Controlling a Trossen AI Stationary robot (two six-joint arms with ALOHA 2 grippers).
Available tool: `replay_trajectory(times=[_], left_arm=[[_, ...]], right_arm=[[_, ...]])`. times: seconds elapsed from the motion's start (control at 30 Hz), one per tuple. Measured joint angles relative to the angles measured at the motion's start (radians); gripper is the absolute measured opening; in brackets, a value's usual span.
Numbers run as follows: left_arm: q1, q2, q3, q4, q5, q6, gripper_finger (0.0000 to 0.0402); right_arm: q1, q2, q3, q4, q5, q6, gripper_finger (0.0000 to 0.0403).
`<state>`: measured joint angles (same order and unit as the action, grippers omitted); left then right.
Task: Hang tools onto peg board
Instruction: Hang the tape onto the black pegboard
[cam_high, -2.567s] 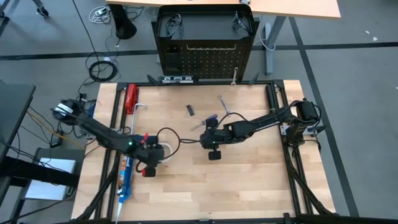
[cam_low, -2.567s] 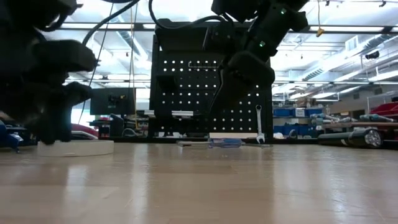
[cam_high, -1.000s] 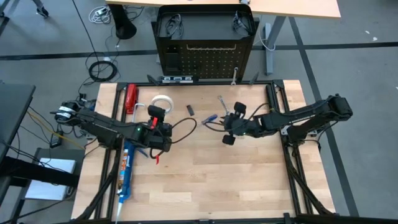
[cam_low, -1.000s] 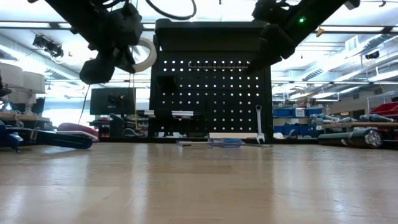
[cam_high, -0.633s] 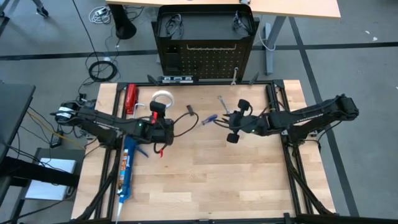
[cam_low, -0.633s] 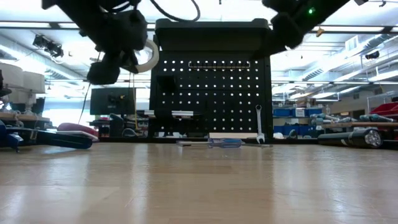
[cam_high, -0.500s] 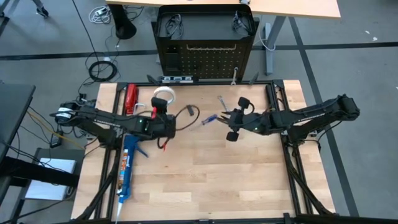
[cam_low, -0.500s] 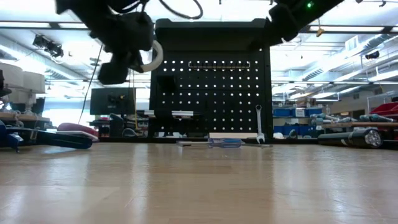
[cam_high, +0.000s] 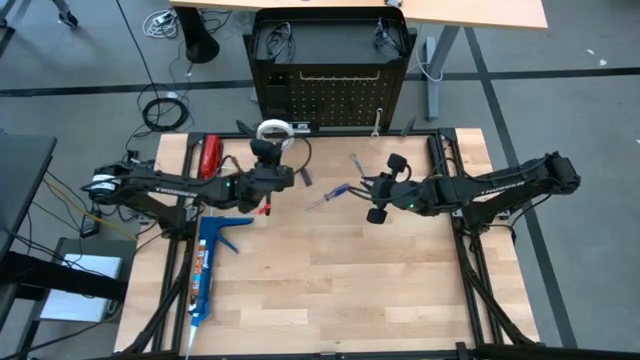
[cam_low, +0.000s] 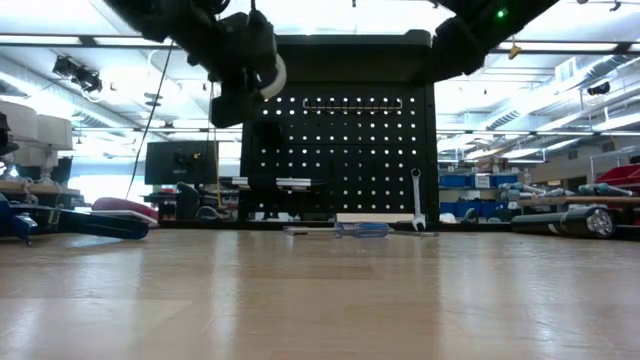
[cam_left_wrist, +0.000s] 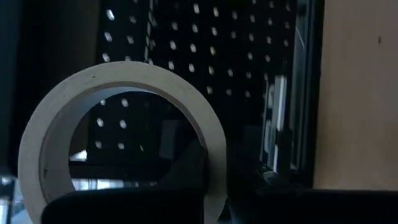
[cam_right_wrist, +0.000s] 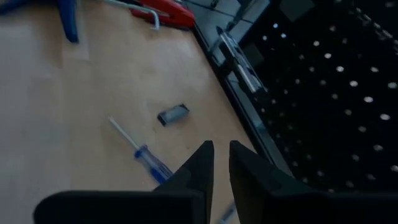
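My left tool (cam_high: 268, 150) grips the white tape roll (cam_high: 273, 131), pinched through its wall at the bottom of the ring, and holds it up off the worktop (cam_high: 330, 270) just in front of the peg board (cam_high: 335, 92). In the left wrist view the roll (cam_left_wrist: 121, 134) is a plain off-white hoop with a thick wall and an open centre, and the board's holes show through it. I judge it light and fairly stiff, so a hold on one wall is enough; the open centre is what must slide over a peg, so I keep that side clear. Its smooth face could slip if I twist. My right tool (cam_high: 380, 200) waits above the worktop near the blue-handled screwdriver (cam_high: 333, 193), its fingers nearly together on nothing.
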<state>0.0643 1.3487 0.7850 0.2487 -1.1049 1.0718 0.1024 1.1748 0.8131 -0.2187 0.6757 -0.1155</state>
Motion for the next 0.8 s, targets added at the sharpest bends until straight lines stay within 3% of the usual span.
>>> replay_trajectory(times=[0.23, 0.53, 0.67, 0.8], left_arm=[[0.053, 0.006, -0.154, 0.344, 0.003, 0.208, 0.0028], [0.206, 0.006, -0.182, 0.354, 0.178, 0.384, 0.0029], [0.255, 0.006, -0.182, 0.385, 0.301, 0.322, 0.0036], [0.282, 0.006, -0.182, 0.397, 0.340, 0.228, 0.0035]], right_arm=[[-0.001, 0.000, 0.000, -0.024, 0.038, 0.003, 0.0050], [-0.001, 0.000, 0.000, 0.005, 0.034, -0.019, 0.0051], [-0.002, 0.000, 0.000, 0.005, 0.033, -0.018, 0.0049], [-0.002, 0.000, 0.000, 0.005, 0.031, -0.018, 0.0048]])
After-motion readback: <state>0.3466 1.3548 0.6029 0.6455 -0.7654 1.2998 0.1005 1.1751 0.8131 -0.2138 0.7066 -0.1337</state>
